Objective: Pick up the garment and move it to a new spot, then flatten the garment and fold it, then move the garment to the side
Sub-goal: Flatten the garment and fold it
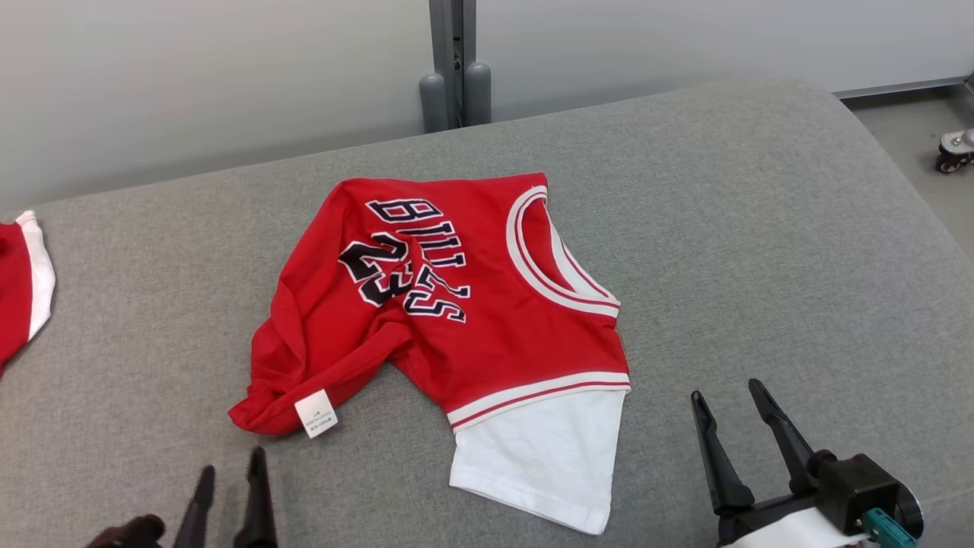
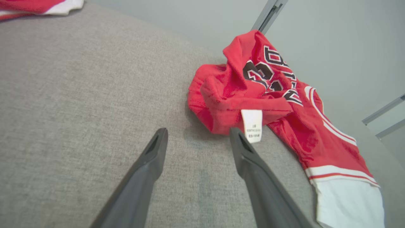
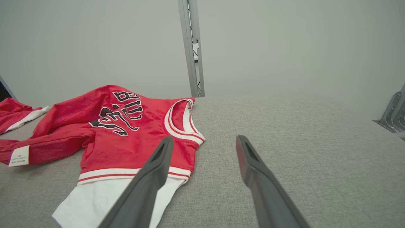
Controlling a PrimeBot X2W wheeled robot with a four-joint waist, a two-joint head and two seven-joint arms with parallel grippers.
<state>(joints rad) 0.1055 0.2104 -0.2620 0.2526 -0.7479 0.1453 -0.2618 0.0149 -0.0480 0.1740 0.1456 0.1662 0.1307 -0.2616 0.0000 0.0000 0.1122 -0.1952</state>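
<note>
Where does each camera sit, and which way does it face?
Head view: on the head, down at red shirt on grey cushion; left gripper, right gripper low.
Left wrist view: left wrist, toward the white label; own open fingers.
Right wrist view: right wrist, toward the collar; own open fingers.
All three share the shirt.

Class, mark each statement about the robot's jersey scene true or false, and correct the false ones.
1. The red jersey lies rumpled on the grey cushion. True.
2. The left gripper clamps the jersey's white label. False: it is open and holds nothing.
3. The right gripper is open and empty. True.
4. The jersey's number is 45. False: it is 23.
</note>
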